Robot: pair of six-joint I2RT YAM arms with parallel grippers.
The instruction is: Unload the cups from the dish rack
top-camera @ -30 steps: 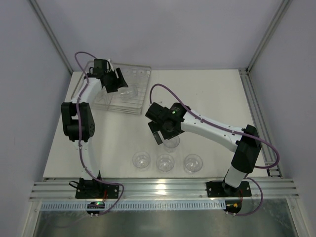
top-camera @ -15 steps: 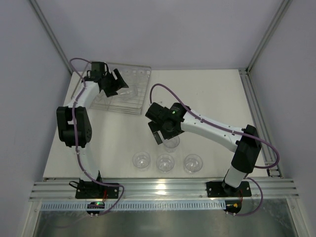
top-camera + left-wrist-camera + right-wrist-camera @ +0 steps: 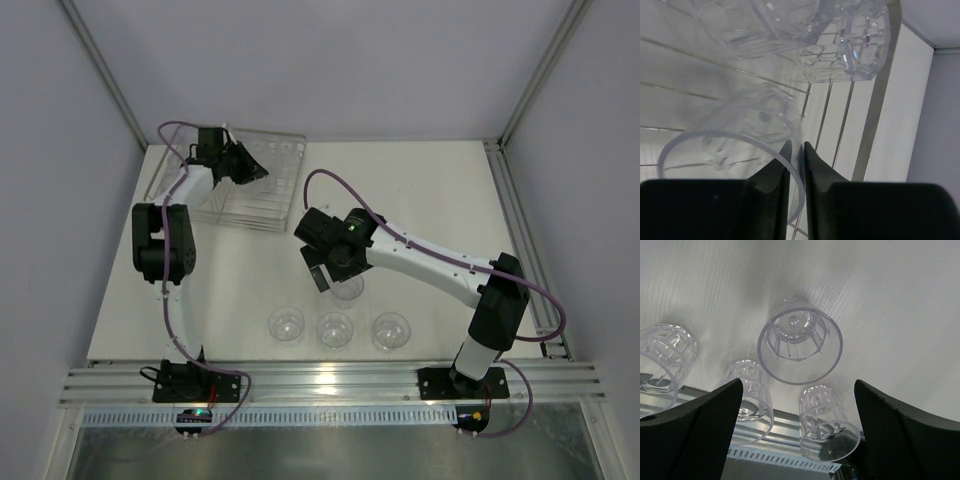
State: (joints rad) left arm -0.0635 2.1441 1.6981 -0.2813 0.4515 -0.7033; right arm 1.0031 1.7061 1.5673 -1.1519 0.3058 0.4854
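Cups (image 3: pixel 334 329): four stand on the worktop (image 3: pixel 440 190), three in a row by the near edge, a fourth cup (image 3: pixel 347 289) just behind them. More sit in the rack (image 3: pixel 268 203) at the far left corner; I can't count them, clear plastic. Under half done, I judge. Left hand (image 3: pixel 796 150) is inside the rack, nearly closed, pinching the rim of a cup (image 3: pixel 735 145). Right hand (image 3: pixel 797 385) is spread wide above the fourth cup, touching nothing.
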